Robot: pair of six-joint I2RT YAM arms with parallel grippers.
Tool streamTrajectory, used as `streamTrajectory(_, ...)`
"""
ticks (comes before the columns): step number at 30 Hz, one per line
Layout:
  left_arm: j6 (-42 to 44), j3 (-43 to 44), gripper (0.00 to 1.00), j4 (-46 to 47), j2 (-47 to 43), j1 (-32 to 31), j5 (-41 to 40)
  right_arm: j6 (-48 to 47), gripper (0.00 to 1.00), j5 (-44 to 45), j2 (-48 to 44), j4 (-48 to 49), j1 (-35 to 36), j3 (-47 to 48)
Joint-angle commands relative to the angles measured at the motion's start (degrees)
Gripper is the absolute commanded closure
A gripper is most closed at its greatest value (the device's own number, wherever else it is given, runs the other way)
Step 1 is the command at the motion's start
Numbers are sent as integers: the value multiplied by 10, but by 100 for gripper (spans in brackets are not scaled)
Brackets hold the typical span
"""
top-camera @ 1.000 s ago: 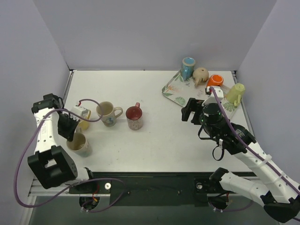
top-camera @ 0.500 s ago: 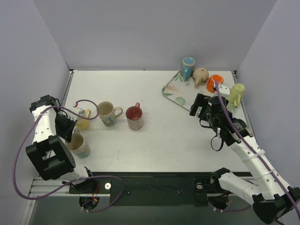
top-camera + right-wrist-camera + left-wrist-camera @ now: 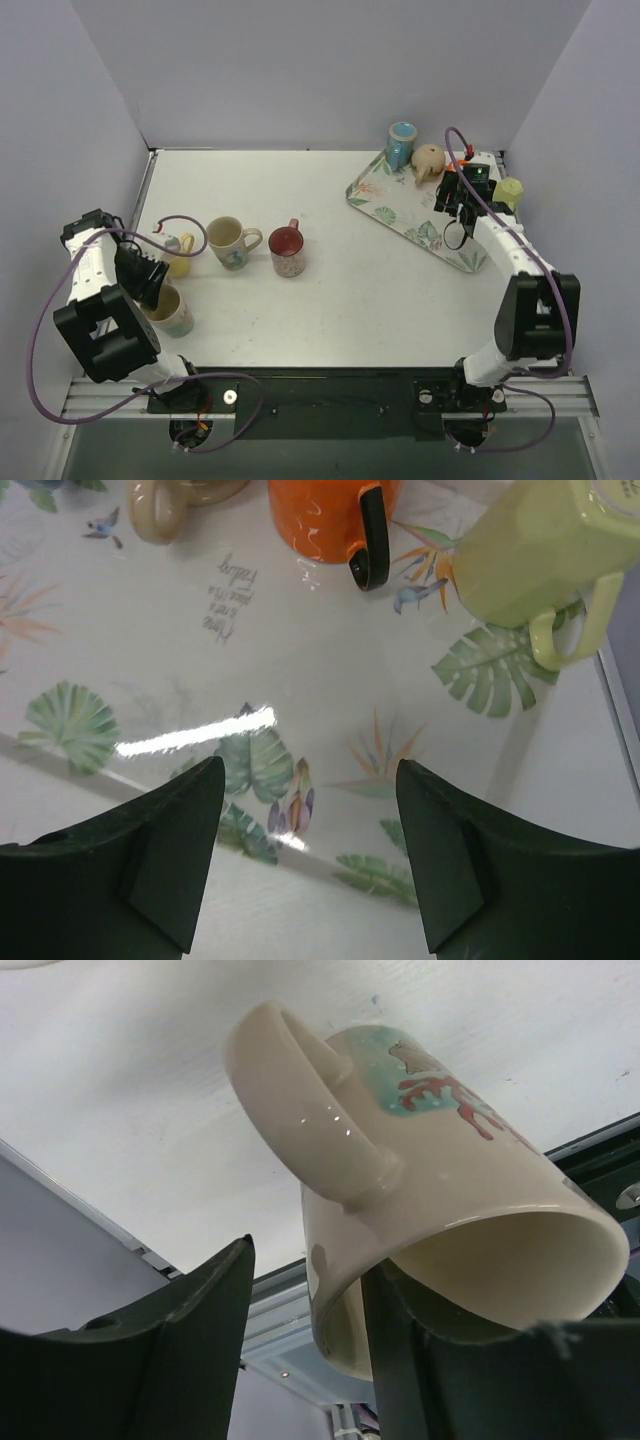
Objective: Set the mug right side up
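Two arms: the left one works at the left edge of the table (image 3: 330,300); the right one reaches over the tray (image 3: 375,195) at the far right.
Left gripper (image 3: 150,282): released, with the jaws apart. One finger sits outside the mug wall with a clear gap and the other dips into the mouth. Whether that inner finger touches the wall cannot be told.
Coral mug (image 3: 168,308): upright with its mouth up, on the table near the front-left corner, right under the left gripper. The left wrist view shows a cream body, a red coral print on a teal patch, and the handle just beyond the fingers.
Right gripper (image 3: 310,780): open, with nothing between the fingers. It hangs above the leaf-printed tray surface.
Orange mug (image 3: 325,515): on the tray just ahead of the right gripper, black handle toward the camera. Its top is cut off by the frame.
Pale green mug (image 3: 530,545): at the tray's right edge, closed end uppermost, handle to the right.
Blue mug (image 3: 402,142) and tan mug (image 3: 428,158): side by side at the tray's far corner.
Row on the table: a yellow mug (image 3: 177,252), a cream mug (image 3: 228,241) and a red mug (image 3: 287,250), all with mouths up, beyond the coral mug.
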Motion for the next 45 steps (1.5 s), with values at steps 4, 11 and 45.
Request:
streamTrajectory(4,17,78,39,-33,-62,14,62,-106,37,-88,181,65,-72,125)
streamTrajectory(11,-25,194,37,-79,-83,13,96,-170,37,-92,285,37,-79,227)
streamTrajectory(45,-169,194,34,42,-186,-166,180,-314,68,-117,471,-213,-111,493)
